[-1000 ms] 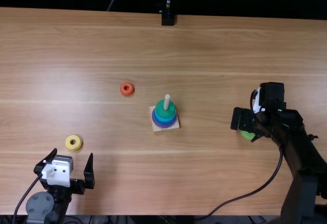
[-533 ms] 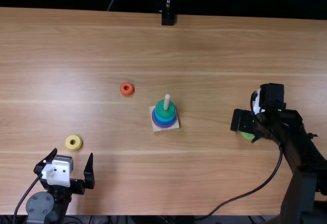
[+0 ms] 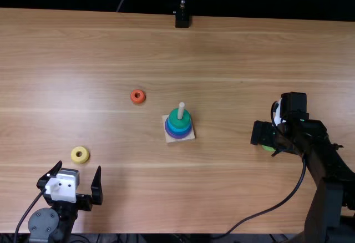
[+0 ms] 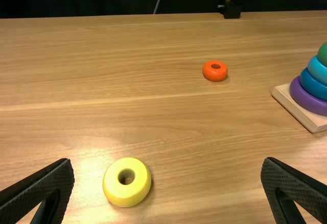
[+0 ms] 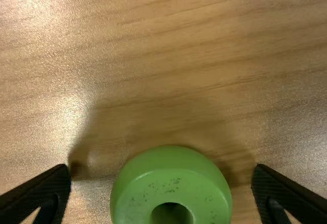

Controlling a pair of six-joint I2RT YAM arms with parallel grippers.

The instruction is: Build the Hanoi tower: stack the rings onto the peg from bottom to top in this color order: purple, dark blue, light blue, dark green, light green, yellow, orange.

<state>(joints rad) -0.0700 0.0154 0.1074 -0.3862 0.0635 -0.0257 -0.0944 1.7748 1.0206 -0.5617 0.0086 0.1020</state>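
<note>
Where the round light green ring (image 3: 268, 148) lies: right, between fingers of released right end effector (image 3: 267, 141)
Left end effector (image 3: 79, 166): released, lower left
Wooden peg (image 3: 181, 110): centre, four rings on
Round yellow ring (image 3: 74, 155): lower left
Round orange ring (image 3: 132, 96): upper left

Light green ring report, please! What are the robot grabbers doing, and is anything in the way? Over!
Right gripper open at light green ring. Left gripper open near yellow ring. No obstacle seen by green ring.

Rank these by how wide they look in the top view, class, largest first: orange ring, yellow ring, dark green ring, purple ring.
1. Purple ring
2. Dark green ring and yellow ring: too alike to rank
3. Orange ring
</note>
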